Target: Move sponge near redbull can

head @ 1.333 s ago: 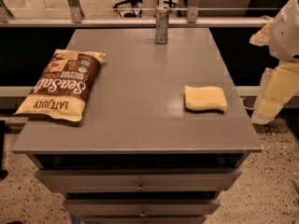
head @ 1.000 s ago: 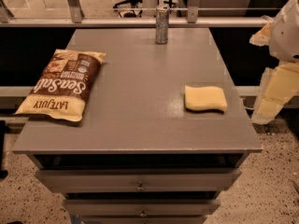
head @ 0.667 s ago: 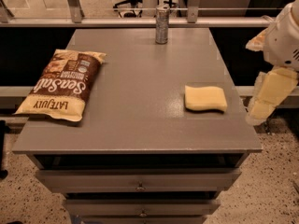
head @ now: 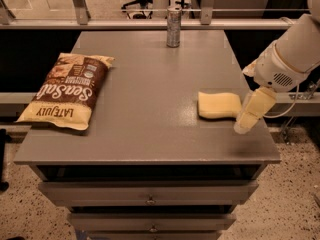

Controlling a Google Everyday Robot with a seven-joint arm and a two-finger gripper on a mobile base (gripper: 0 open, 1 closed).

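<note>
Nothing done yet: sponge (head: 217,105) lies well apart from redbull can (head: 173,27) at far edge of table (head: 150,109); gripper (head: 252,113) just beside sponge, open.

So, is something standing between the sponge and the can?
Nothing visible does: the chip bag lies well left of the line from the sponge to the can at the far edge of the table. The gripper is at the sponge's right edge.

Cream gripper (head: 243,125) beside pale yellow sponge (head: 217,105)
</note>
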